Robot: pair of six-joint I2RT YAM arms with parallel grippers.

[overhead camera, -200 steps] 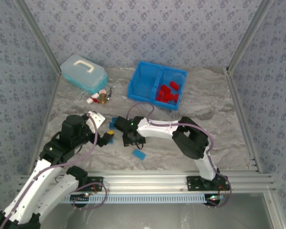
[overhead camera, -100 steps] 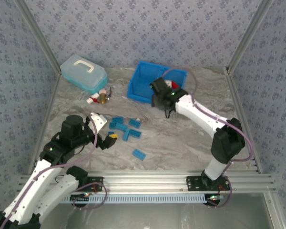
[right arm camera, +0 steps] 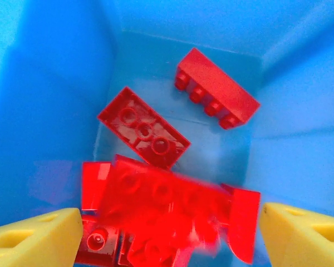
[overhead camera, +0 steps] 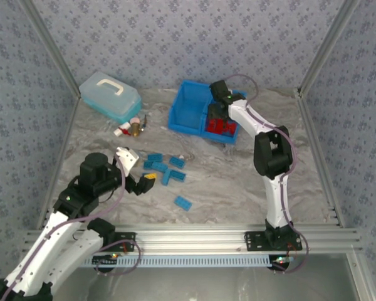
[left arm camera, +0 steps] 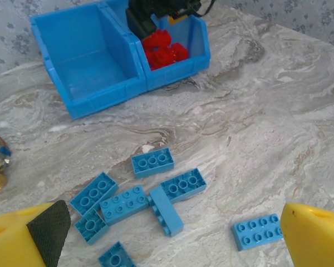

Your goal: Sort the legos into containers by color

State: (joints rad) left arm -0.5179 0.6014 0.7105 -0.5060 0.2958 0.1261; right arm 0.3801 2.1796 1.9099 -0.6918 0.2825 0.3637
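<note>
R pincer [right arm camera: 171, 223] wide over blurred red lego [right arm camera: 161, 203]

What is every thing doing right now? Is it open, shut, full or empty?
Left gripper: open, holding nothing.
Right gripper: open, gripping nothing.
Left compartment: empty.
Right compartment: partly filled.
Red bricks: heaped in the right compartment, one blurred.
Blue bricks: loose on the table, not sorted yet.
Pale blue box: lid on.
</note>
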